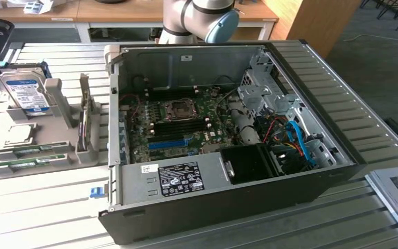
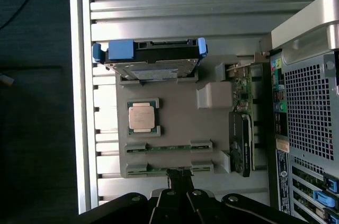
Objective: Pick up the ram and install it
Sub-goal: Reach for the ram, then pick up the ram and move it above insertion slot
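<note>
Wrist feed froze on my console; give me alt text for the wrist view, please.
The shut black gripper lines up with the nearer thin green ram stick, one of two lying in a grey plastic holder. The holder also carries a square silver processor and a blue-framed hard drive; a perforated metal computer case stands beside it.

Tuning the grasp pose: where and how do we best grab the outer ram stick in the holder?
Probably mid-length, from straight above, pinching its two flat faces. The ram looks set on edge in the gray holder, brackets cover both ends, and only its long top edge is exposed.
</note>
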Controlling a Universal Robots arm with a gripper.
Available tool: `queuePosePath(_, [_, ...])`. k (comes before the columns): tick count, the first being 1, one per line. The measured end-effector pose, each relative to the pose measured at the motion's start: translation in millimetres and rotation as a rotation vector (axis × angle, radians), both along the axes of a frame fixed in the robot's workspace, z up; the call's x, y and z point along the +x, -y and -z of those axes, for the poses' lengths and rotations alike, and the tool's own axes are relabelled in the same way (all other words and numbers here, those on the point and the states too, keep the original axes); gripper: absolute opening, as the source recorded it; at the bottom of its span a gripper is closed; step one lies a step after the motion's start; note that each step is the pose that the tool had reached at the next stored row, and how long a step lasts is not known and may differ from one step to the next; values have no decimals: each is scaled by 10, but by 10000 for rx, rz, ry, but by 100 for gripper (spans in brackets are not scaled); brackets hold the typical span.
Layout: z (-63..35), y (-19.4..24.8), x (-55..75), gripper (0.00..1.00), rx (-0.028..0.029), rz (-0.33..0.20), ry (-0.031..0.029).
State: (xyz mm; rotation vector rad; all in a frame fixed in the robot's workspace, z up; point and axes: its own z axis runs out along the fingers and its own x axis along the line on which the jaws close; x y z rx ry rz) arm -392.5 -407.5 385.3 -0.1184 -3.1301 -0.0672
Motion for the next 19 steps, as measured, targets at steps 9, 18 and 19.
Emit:
queuePosePath(9, [0, 53, 0, 10, 1, 2, 0])
queuePosePath(18, [0, 54, 0, 10, 0, 0, 0])
queuePosePath(19, [0, 54, 0, 10, 0, 0, 0])
